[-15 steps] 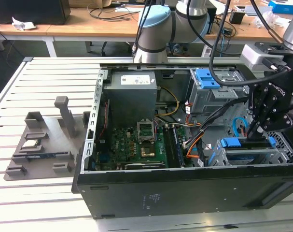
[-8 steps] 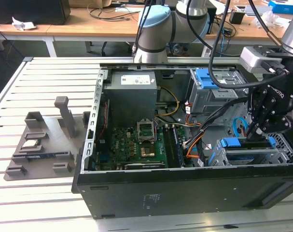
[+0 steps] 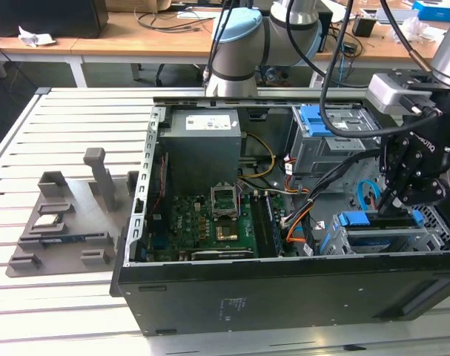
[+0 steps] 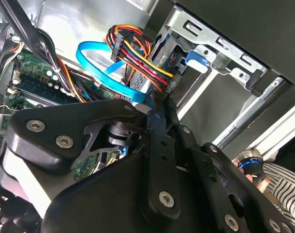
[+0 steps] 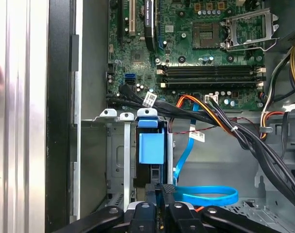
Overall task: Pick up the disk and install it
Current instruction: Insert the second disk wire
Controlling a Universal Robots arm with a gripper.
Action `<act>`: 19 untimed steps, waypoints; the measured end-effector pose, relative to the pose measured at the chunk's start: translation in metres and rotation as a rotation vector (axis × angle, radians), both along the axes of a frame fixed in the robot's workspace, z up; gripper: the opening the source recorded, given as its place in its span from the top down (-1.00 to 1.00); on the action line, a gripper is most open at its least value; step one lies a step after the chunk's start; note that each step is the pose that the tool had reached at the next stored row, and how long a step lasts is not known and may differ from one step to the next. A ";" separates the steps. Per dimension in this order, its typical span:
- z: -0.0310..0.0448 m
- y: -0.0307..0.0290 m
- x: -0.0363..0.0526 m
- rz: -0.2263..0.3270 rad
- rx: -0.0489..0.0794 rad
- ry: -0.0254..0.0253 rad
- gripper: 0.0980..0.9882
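Inside the open case (image 3: 284, 297), at the exterior view's right, the gripper (image 3: 399, 199) hangs over the metal drive cage (image 3: 384, 239). Its black fingers (image 5: 166, 194) sit pressed together on the rear edge of the disk (image 5: 151, 148), which stands on edge in a cage slot (its blue carrier frame and tab face outward in the first wrist view). In the exterior view the disk's blue frame (image 3: 380, 220) runs along the top of the cage, just under the fingers. A flat blue cable (image 5: 210, 195) loops beside the slot, and a black-and-orange cable bundle (image 5: 210, 119) crosses just above the cage. The motherboard (image 3: 217, 222) lies further in, toward the exterior view's left. Outside the case, on the slatted table (image 3: 61, 119), a grey fixture (image 3: 69, 222) holds a small square chip (image 3: 47, 221).
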State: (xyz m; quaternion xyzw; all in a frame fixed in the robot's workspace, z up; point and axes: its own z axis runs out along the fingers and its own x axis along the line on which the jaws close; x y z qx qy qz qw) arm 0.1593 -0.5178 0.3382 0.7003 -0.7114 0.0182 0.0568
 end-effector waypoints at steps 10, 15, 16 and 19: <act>0.0371 0.0045 0.0000 0.000 -0.002 -0.0002 0.98; 0.0537 0.0052 0.0000 0.000 -0.002 -0.0002 0.98; 0.0544 0.0052 0.0000 0.000 -0.002 -0.0002 0.98; 0.0548 0.0052 0.0000 0.000 -0.002 -0.0002 0.98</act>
